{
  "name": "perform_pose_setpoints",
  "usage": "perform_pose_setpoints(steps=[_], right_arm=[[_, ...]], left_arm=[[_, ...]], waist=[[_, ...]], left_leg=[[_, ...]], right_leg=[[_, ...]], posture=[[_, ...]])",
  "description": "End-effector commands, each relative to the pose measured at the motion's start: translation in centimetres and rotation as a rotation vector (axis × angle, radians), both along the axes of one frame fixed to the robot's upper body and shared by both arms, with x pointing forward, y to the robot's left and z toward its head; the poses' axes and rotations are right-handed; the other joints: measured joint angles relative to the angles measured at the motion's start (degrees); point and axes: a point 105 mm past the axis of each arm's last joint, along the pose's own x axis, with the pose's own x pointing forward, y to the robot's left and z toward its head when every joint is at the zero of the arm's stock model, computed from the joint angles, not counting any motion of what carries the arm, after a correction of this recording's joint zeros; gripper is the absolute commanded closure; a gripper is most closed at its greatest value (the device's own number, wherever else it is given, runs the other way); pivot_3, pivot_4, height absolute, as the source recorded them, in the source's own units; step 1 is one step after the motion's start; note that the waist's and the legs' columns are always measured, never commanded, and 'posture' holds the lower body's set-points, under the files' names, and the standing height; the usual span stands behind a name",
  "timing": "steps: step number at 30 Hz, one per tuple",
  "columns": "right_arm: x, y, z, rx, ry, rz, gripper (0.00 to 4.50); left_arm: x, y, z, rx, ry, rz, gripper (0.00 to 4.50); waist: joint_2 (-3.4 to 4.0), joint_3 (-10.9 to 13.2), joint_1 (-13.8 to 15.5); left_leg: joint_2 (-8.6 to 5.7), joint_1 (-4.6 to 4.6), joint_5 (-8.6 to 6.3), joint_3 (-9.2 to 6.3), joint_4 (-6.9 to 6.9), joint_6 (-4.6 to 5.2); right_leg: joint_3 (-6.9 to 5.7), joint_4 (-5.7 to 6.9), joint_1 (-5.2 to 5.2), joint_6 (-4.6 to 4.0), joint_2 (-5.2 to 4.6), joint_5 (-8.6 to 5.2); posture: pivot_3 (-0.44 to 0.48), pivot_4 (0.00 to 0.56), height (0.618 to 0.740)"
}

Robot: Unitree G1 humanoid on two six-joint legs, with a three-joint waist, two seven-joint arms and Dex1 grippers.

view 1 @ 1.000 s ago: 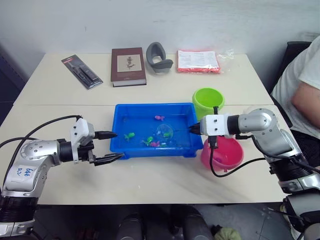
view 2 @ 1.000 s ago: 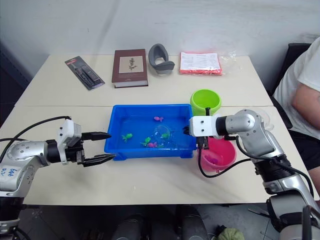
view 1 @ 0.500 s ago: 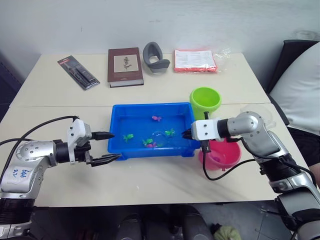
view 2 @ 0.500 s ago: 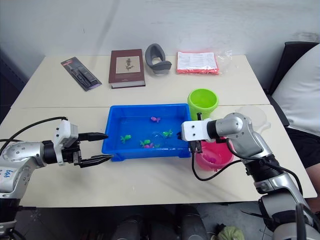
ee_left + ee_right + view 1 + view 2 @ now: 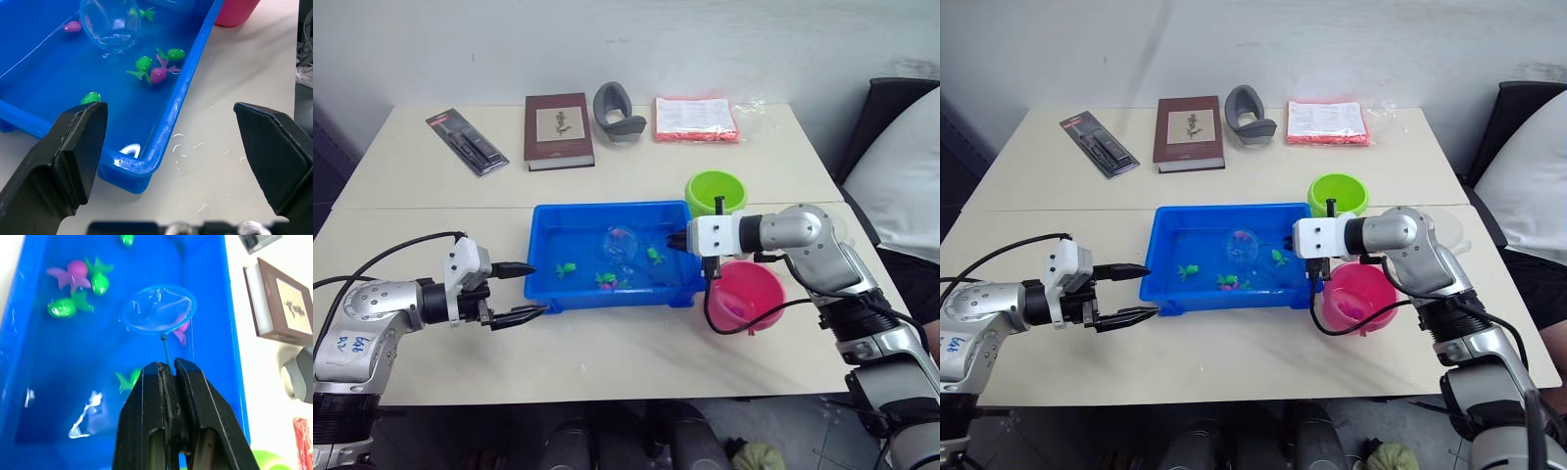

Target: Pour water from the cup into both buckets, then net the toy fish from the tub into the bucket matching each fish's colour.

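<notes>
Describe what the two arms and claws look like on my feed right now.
Both arms are silver-grey metal with black joints, each ending in a white wrist block and a claw of two black fingers: left claw, right claw. Loose black cables run along each arm. The left arm carries blue handwritten markings.

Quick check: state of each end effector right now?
Left end effector: open, holding nothing, beside the tub.
Right end effector: closed on the net handle, hoop over the tub.
</notes>
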Motion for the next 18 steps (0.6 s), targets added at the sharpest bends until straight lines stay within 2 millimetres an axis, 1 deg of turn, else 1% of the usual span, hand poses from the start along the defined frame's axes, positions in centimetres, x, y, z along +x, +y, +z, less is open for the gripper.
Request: perform_pose_setpoints(steps=[1, 7, 10, 13, 18], right_arm=[[-0.5, 0.3, 2.5, 0.041, -0.077, 0.041, 4.5], [-1.9, 1.8, 2.5, 0.065, -0.018, 0.108, 4.5], [-2.6, 2.4, 1.9, 0.055, 0.012, 0.133, 4.5], [-3.0, 2.3, 0.8, 0.022, 0.035, 0.125, 4.5], [-2.6, 1.4, 0.1, -0.018, 0.043, 0.07, 4.5]], left_arm=[[-0.2, 0.2, 1.1, 0.005, -0.043, -0.003, 0.06], [-0.2, 0.2, 0.9, 0.005, -0.036, -0.004, 0.06], [-0.2, 0.1, 0.8, 0.006, -0.034, -0.008, 0.06], [-0.2, 0.2, 0.8, 0.009, -0.034, -0.009, 0.06], [-0.3, 0.3, 0.7, 0.015, -0.03, -0.008, 0.06]], waist=[[0.0, 0.0, 0.02], [0.02, 0.01, 0.01], [0.02, 0.01, 0.05], [0.02, 0.01, 0.06], [0.02, 0.01, 0.06]], left_leg=[[0.0, 0.0, 0.0, 0.0, 0.0, 0.0], [0.01, 0.0, 0.0, 0.0, 0.0, 0.0], [0.01, 0.0, 0.0, -0.01, 0.0, 0.0], [0.01, 0.0, -0.01, -0.02, -0.01, 0.0], [0.0, -0.01, -0.01, -0.02, 0.0, 0.01]], right_leg=[[0.0, -0.01, 0.0, 0.0, 0.0, 0.0], [0.0, -0.01, 0.0, 0.0, 0.0, 0.0], [0.0, -0.02, 0.0, 0.0, -0.01, 0.0], [-0.01, -0.02, 0.0, 0.0, -0.01, 0.0], [-0.01, -0.04, 0.0, 0.0, -0.03, 0.0]], posture=[[0.0, 0.15, 0.74], [0.0, 0.15, 0.74], [0.0, 0.15, 0.74], [0.0, 0.15, 0.74], [0.0, 0.15, 0.74]])
